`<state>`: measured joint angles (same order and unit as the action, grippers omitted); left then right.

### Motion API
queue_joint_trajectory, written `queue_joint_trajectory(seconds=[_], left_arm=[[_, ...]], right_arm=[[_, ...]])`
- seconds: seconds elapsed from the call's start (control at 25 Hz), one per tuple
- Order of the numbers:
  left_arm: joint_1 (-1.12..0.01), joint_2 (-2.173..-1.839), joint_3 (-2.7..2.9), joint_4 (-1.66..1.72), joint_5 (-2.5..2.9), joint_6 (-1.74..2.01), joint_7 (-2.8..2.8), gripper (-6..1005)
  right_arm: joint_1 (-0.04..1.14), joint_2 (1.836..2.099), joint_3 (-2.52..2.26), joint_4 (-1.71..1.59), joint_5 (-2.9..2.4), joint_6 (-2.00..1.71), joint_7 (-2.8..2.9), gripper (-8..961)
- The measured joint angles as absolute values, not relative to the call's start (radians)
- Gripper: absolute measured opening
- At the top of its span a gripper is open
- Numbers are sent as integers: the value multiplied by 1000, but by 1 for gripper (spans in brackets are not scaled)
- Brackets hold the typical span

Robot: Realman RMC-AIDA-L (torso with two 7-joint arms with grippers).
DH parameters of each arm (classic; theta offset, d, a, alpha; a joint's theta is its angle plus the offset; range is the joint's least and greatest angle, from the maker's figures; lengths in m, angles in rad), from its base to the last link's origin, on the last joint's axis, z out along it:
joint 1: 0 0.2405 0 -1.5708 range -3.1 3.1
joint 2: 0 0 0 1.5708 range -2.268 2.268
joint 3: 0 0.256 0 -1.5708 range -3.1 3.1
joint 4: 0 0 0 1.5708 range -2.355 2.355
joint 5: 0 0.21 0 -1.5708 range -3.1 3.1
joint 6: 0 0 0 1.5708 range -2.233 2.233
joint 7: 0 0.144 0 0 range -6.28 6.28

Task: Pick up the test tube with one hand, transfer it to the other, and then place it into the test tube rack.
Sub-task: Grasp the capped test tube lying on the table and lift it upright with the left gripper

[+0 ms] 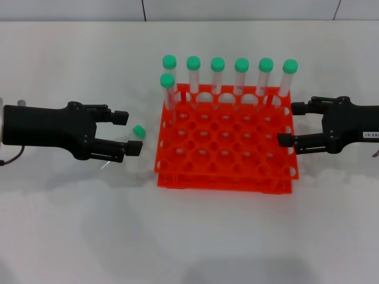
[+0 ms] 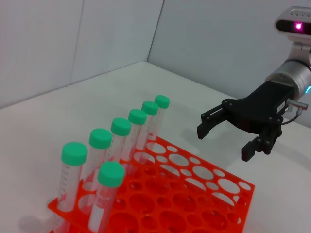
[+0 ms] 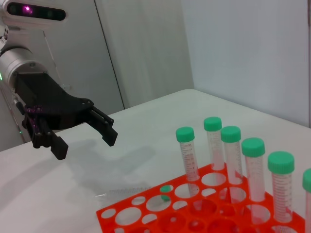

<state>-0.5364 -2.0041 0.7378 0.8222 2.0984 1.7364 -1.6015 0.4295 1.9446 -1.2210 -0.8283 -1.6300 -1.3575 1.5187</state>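
Left tool (image 1: 126,133) hovers low over the bench (image 1: 189,236) near its left edge, its fingers spread wide and gripping nothing. The test tube (image 1: 131,138) lies flat on the bench below those fingers, just beside the left side of the test tube rack (image 1: 225,142). Its green cap points toward the rack; the clear body is hard to make out against the white surface. It looks light, stiff and smooth, so it may well roll or slip. A hold across the body just behind the cap would suit it. Right tool (image 1: 285,123) waits open and empty at the rack's right side. Seven other tubes (image 1: 241,74) stand upright along the rack's far edge and far-left corner.
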Motion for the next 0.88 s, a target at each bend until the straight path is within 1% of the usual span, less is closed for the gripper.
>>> queue_joint_trajectory(seconds=[0.56, 0.8, 0.88], left_arm=[[-537, -2003, 738, 823, 2098, 1735, -1603, 846], [-538, -2000, 737, 825, 2111, 1719, -1619, 841], [-543, -1993, 739, 828, 2135, 1717, -1642, 839]], right_arm=[[429, 1947, -1221, -828, -1631, -1352, 1519, 869], [428, 1958, -1221, -828, -1631, -1345, 1514, 869], [429, 1960, -1220, -827, -1631, -1343, 1512, 869]])
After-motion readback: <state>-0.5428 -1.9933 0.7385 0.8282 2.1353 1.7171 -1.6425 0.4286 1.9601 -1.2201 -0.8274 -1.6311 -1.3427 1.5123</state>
